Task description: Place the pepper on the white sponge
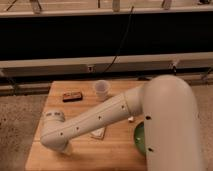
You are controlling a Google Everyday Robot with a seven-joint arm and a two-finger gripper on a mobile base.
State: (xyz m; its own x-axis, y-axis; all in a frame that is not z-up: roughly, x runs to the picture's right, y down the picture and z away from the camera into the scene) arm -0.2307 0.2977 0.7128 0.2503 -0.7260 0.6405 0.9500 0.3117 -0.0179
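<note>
My white arm point(115, 110) reaches from the right across the wooden table point(117, 155) to its left front. The gripper point(64, 147) hangs below the arm's far end at the left front of the table, mostly hidden by the arm. The white sponge point(98, 133) lies on the table just under the arm's lower edge, partly covered by it and to the right of the gripper. The pepper is hidden from view.
A translucent white cup point(101, 90) stands at the back middle of the table. A flat brown-red bar point(72, 96) lies to its left. A green bowl point(139, 138) sits at the right front, partly behind the arm. A small white object point(131, 119) lies near the arm.
</note>
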